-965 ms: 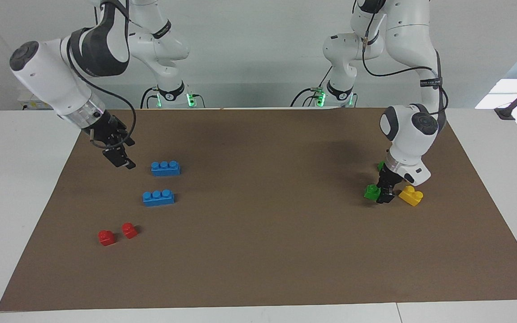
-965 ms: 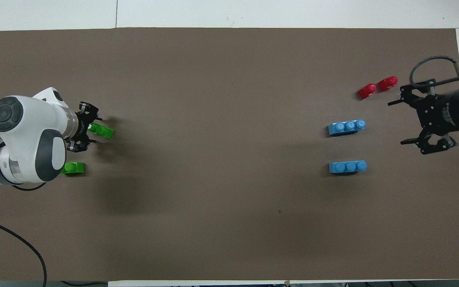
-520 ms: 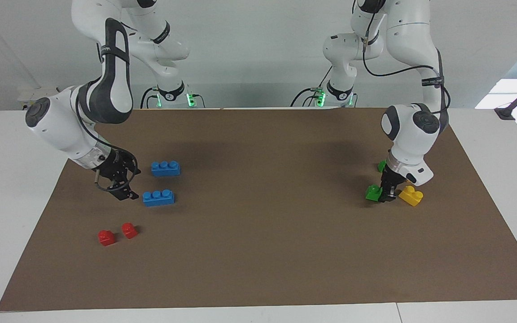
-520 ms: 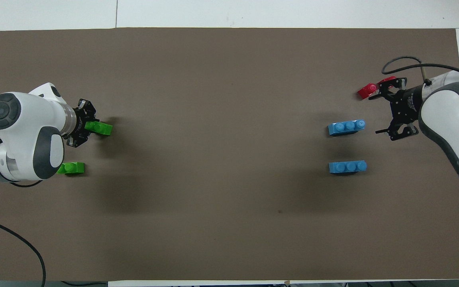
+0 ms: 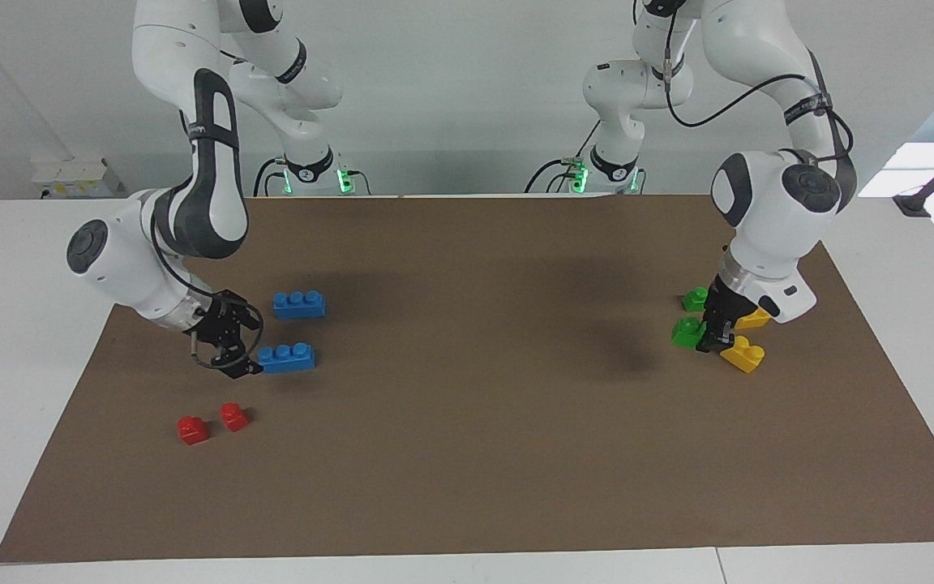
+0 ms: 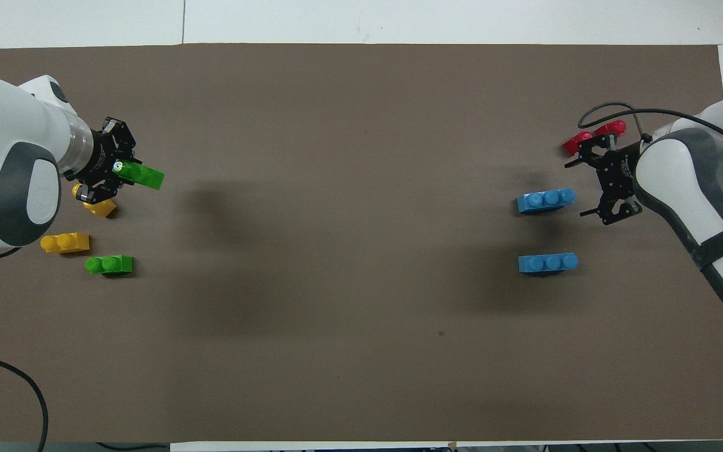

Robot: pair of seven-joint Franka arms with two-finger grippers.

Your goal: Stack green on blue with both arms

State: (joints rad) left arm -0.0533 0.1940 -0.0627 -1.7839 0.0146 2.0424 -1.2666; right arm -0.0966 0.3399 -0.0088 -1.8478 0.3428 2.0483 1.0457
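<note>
My left claw [image 5: 709, 336] squeezes one green brick [image 5: 687, 332] and holds it up over the brown mat [image 5: 467, 454], above a yellow brick [image 5: 743, 354]. The other green brick [image 5: 695, 299] sits on the mat close by. My right claw [image 5: 238, 357] is low, its fingers spread wide and holding nothing, just beside the end of a blue brick [image 5: 287, 357]. The second blue brick [image 5: 299, 304] lies nearer to me.

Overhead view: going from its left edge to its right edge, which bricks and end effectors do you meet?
Yellow bricks, left end effector gripping a green brick, blue bricks, right end effector, open.
</note>
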